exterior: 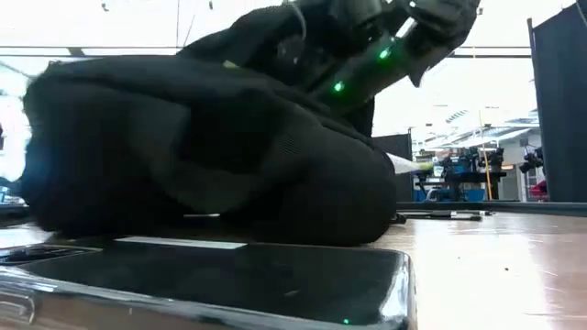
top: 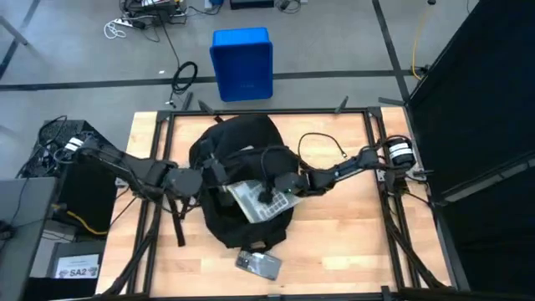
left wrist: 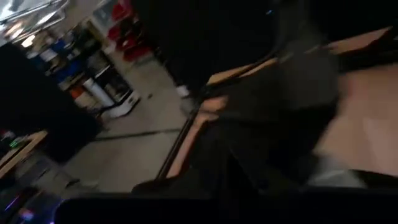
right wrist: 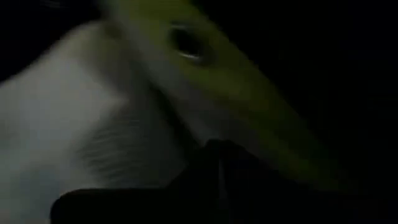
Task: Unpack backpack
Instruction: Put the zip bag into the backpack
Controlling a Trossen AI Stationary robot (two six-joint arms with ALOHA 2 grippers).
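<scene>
The black backpack (top: 238, 150) lies in the middle of the table and fills the low view (exterior: 211, 156). A flat white-grey thing (top: 255, 199) sticks out of its opening, slanted toward the near edge. My right gripper (top: 282, 188) reaches in from the right and is shut at that thing's right end. In the right wrist view the white thing (right wrist: 74, 124) lies beside a yellow-green item (right wrist: 249, 106). My left gripper (top: 199, 179) is at the backpack's left side. My right gripper holds the flat white-grey thing by its right end (top: 274, 197), coming level from the table's right. Its own fingers hide the place of contact. The thing lies tilted on the backpack, its far part still at the opening.
A dark phone-like slab (top: 259, 265) lies flat near the table's front edge, close in the low view (exterior: 229, 275). A black strap (top: 177, 221) trails off the backpack's left side. A blue box (top: 242, 63) stands on the floor beyond the far edge.
</scene>
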